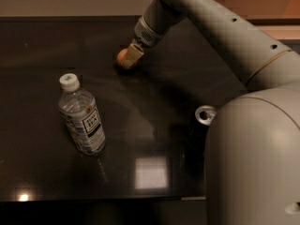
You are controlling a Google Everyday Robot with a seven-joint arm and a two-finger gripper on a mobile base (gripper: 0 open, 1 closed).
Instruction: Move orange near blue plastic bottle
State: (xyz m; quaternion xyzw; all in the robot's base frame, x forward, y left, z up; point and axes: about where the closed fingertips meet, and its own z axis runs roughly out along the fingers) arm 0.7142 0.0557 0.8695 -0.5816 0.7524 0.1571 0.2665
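The orange (pixel 122 56) lies on the dark table (pixel 154 102) at the back, left of centre. My gripper (pixel 131 56) is down at the orange, right against its right side, and covers part of it. The blue plastic bottle (pixel 82 122), clear with a white cap and a white-and-dark-blue label, stands upright at the front left. It is well apart from the orange and nearer to the camera.
The silver top of a can (pixel 205 115) shows at the right, partly hidden behind my pale robot body (pixel 253 163). My arm (pixel 220 27) reaches in from the upper right. The table's front edge (pixel 93 198) runs along the bottom.
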